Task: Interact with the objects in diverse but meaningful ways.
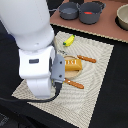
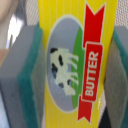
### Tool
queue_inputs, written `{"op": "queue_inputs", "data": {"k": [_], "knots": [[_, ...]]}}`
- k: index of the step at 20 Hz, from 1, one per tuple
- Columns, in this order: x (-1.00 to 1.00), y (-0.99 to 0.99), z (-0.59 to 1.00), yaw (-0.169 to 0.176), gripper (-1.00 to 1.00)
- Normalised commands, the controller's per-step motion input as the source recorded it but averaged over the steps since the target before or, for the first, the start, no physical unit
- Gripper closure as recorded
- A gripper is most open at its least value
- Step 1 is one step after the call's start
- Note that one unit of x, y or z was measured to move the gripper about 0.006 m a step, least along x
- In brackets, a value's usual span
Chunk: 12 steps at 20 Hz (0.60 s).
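Your end effector is closed on the butter box. In the wrist view, the yellow box with the cow and the red "BUTTER" label sits right between the two green pads, and both pads touch its sides. The box fills most of that view, so it is held near its middle.

To do this step well, I think you should keep the squeeze steady and move slowly. The box looks smooth, so it could slip if you jerk it. Keep it straight, not tipped, until you have picked a spot to set it down.

In the exterior view, the big white arm hides the box and the end effector, so you cannot see there how high the box is above the striped mat. Be careful going down.

Other things are close by. The bread loaf lies on the mat just beside the arm. Two orange sticks lie near it, one on each side. The banana is near the far edge of the mat. Two pots stand close together on the brown tabletop, and one holds something red, maybe the tomato. A tan bowl sits at the exterior view's right.

The loaf and the sticks could get bumped, so pick a bare part of the mat.
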Motion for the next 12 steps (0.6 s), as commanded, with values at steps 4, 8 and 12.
{"op": "queue_inputs", "data": {"k": [4,8,12], "knots": [[0.46,-0.12,-0.1,-0.036,1.0],[0.39,-0.13,-0.13,-0.027,1.0],[0.34,-0.16,-0.15,-0.023,1.0]]}}
